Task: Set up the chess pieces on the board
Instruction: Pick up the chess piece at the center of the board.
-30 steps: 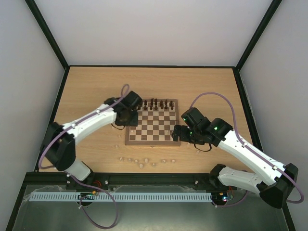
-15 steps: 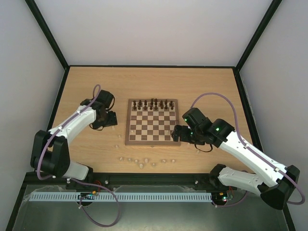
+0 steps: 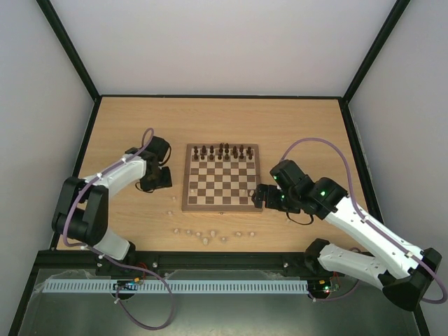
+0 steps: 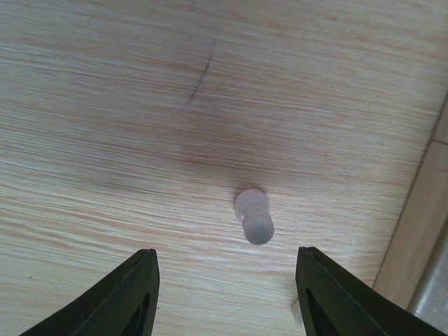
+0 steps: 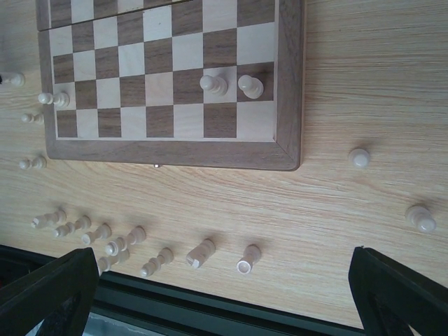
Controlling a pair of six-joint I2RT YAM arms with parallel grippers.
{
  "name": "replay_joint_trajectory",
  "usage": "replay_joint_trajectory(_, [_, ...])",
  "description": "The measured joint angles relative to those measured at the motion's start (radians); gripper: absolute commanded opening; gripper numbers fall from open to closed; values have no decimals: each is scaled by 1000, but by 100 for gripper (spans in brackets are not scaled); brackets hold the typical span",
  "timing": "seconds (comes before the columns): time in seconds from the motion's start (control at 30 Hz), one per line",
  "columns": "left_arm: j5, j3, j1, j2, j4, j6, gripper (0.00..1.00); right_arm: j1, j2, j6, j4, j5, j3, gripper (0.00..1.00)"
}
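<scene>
**SET-UP INCOMPLETE**

Left gripper (image 4: 225,280) left of the board (image 3: 221,206), fingers spread, empty, over one pale pawn (image 4: 253,215) on the tabletop (image 4: 105,105). Right gripper (image 5: 222,266) at the board's near right corner, fingers wide apart, holding nothing. Dark pieces (image 3: 222,151) lined along the board's far edge. Two pale pieces (image 5: 227,85) on its near right squares. One more on its near left squares. Remaining pale pieces (image 5: 112,241) scattered off its near edge and to its left and right.

I work over a light-wood table (image 3: 294,119), shut in by plain pale walls (image 3: 210,42) and black frame struts (image 3: 68,49).
</scene>
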Motion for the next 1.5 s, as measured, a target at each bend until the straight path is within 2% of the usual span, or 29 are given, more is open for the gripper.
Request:
replay_joint_trajectory(0.13, [8, -13, 0, 39, 26, 3, 57, 0, -9, 2, 0, 0, -1, 99])
replay_joint_trajectory(0.3, [13, -19, 0, 77, 42, 10, 43, 0, -11, 2, 0, 0, -9, 99])
replay_joint_trajectory(0.53, [16, -19, 0, 89, 59, 16, 32, 0, -9, 1, 1, 0, -11, 99])
replay_joint_trajectory(0.7, [15, -17, 0, 90, 59, 18, 17, 0, 4, 0, 2, -2, -11, 99])
replay_joint_trajectory(0.97, [8, 2, 0, 107, 61, 21, 17, 0, 34, -8, 18, -3, -13, 99])
replay_joint_trajectory(1.07, [3, 4, 0, 110, 61, 25, 31, 0, 39, -11, 25, -3, -15, 99])
replay_joint_trajectory(1.13, [0, 5, 0, 113, 61, 25, 33, 0, 40, -12, 27, -3, -20, 99])
replay_joint_trajectory(1.5, [-18, 40, 0, 123, 56, 26, 27, 0, 69, -26, 49, -10, -31, 99])
